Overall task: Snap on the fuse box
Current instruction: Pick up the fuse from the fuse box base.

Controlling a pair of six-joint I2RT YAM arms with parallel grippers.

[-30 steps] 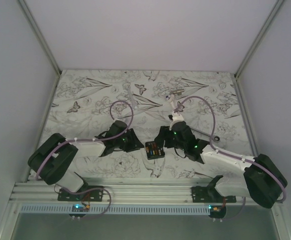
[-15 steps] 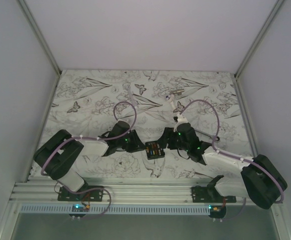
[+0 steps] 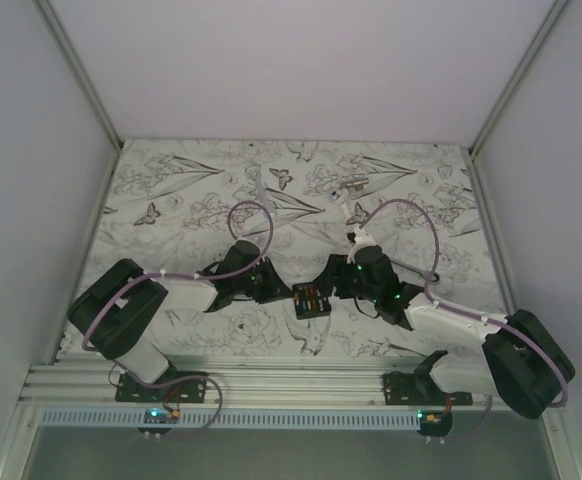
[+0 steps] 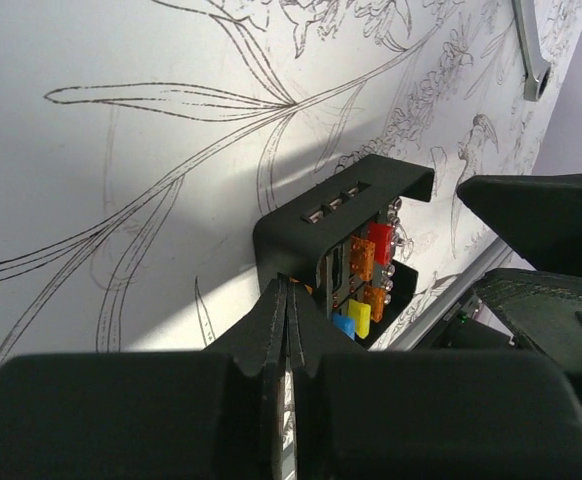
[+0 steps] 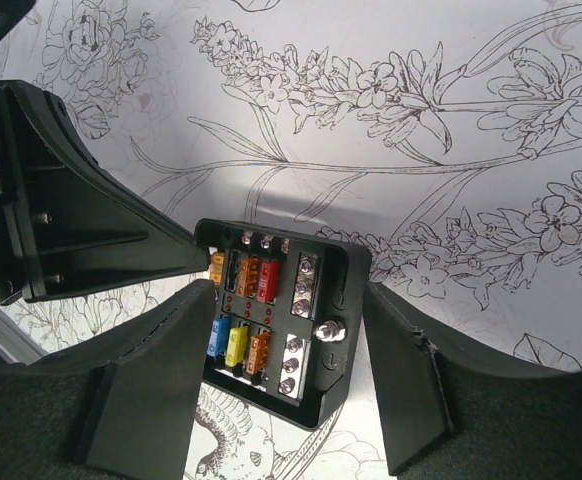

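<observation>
**Left claw clenches at the fuse box**

The fuse box (image 3: 310, 300) lies face up on the flower-printed table (image 3: 171, 200), midway between its side edges and close to the near edge, just where it lay a second ago. The left gripper (image 4: 287, 300) stood apart from the box then, with its jaws parted. It has now swung in, is clenched with finger flat against finger, and its tip meets the box's left side. The right gripper (image 5: 286, 295) has barely shifted. Its jaws are spread wide, both held clear of the box. A silver wrench (image 4: 529, 50) lies well apart, towards the far edge.
</observation>
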